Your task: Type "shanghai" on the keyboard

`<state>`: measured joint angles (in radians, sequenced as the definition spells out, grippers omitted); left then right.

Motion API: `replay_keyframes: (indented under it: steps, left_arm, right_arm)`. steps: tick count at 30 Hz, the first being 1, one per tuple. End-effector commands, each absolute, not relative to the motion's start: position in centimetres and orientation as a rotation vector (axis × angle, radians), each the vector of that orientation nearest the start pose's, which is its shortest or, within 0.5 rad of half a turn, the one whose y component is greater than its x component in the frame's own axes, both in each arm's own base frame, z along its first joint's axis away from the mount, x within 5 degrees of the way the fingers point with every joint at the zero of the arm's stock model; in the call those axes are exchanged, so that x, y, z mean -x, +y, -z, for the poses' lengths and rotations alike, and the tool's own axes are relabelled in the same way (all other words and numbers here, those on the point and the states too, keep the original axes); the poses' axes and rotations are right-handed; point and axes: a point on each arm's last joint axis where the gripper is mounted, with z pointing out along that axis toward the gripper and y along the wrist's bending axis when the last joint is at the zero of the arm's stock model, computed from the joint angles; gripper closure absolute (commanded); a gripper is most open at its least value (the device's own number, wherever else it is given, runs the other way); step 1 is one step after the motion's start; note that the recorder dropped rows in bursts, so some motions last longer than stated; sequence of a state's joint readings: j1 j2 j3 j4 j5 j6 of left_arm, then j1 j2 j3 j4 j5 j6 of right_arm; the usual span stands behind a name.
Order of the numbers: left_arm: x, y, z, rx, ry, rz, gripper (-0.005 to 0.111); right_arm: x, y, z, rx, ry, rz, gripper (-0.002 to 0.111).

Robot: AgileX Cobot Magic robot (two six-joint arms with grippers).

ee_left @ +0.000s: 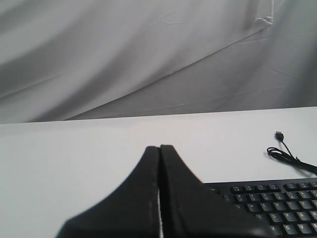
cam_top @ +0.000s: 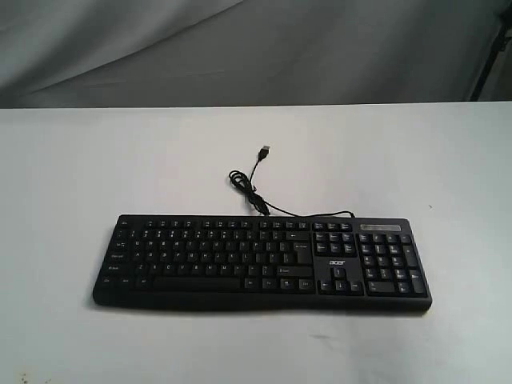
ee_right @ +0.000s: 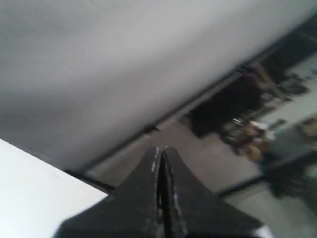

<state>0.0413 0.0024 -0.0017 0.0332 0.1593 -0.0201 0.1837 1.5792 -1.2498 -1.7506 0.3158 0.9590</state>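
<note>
Black keyboard (cam_top: 262, 260) flat on the white table (cam_top: 80, 160), near of centre, number pad at the right end. Thin cable (cam_top: 256, 192) looping from its far edge toward the grey cloth (cam_top: 240, 48), ending in a loose plug (cam_top: 265, 150). Left gripper (ee_left: 159, 148) clenched, fingers pressed together and empty, held over bare table with the keyboard's left end just beyond. Right gripper (ee_right: 161, 148) likewise clenched and empty, aimed past a table edge at a blurred room.
</note>
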Motion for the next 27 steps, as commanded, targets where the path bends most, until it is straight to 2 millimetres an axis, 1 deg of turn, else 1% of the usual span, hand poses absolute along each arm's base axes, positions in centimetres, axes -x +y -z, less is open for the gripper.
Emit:
replay_keyframes:
  steps: [1,2,3,4,5,7,9,11,13,14,16,18,21,26,27]
  left_arm:
    - [-5.6,0.2,-19.9,0.024,1.637,-0.039,0.107]
    - [-5.6,0.2,-19.9,0.024,1.637,-0.039,0.107]
    - [-5.6,0.2,-19.9,0.024,1.637,-0.039,0.107]
    - [-5.6,0.2,-19.9,0.024,1.637,-0.039,0.107]
    - [-5.6,0.2,-19.9,0.024,1.637,-0.039,0.107]
    - [-5.6,0.2,-19.9,0.024,1.637,-0.039,0.107]
    - [-5.6,0.2,-19.9,0.024,1.637,-0.039,0.107]
    - [-5.6,0.2,-19.9,0.024,1.637,-0.039,0.107]
    - [-5.6,0.2,-19.9,0.024,1.637,-0.039,0.107]
    - [-5.6,0.2,-19.9,0.024,1.637,-0.039,0.107]
    - [-5.6,0.2,-19.9,0.024,1.637,-0.039,0.107]
    - [-5.6,0.2,-19.9,0.024,1.637,-0.039,0.107]
    - [-5.6,0.2,-19.9,0.024,1.637,-0.039,0.107]
    - [-5.6,0.2,-19.9,0.024,1.637,-0.039,0.107]
    - [-5.6,0.2,-19.9,0.024,1.637,-0.039,0.107]
  right_arm:
    - [-38.4,7.2,-34.1,0.641,1.927,0.857,0.108]
    - [-38.3,9.0,-33.7,0.826,1.987,0.656,0.108]
    - [-37.8,10.9,-33.4,0.955,2.012,0.414,0.108]
    - [-37.0,13.0,-33.5,1.026,2.011,0.109,0.108]
    - [-36.5,13.9,-33.6,1.104,1.973,-0.014,0.108]
    - [-35.3,15.9,-34.0,1.164,1.906,-0.322,0.108]
    - [-34.0,17.8,-34.3,1.235,1.843,-0.464,0.108]
    - [-32.7,20.1,-34.2,1.320,1.798,-0.483,0.108]
    - [-31.2,22.8,-33.6,1.419,1.760,-0.512,0.108]
    - [-30.6,23.8,-33.4,1.450,1.747,-0.530,0.108]
    - [-29.5,26.1,-32.3,1.530,1.726,-0.556,0.108]
    - [-28.7,27.8,-30.8,1.602,1.728,-0.560,0.108]
    - [-27.7,30.5,-28.0,1.681,1.754,-0.590,0.108]
    - [-26.5,34.8,-21.8,1.796,1.776,-0.554,0.108]
    - [-26.2,35.4,-20.9,1.809,1.777,-0.552,0.108]
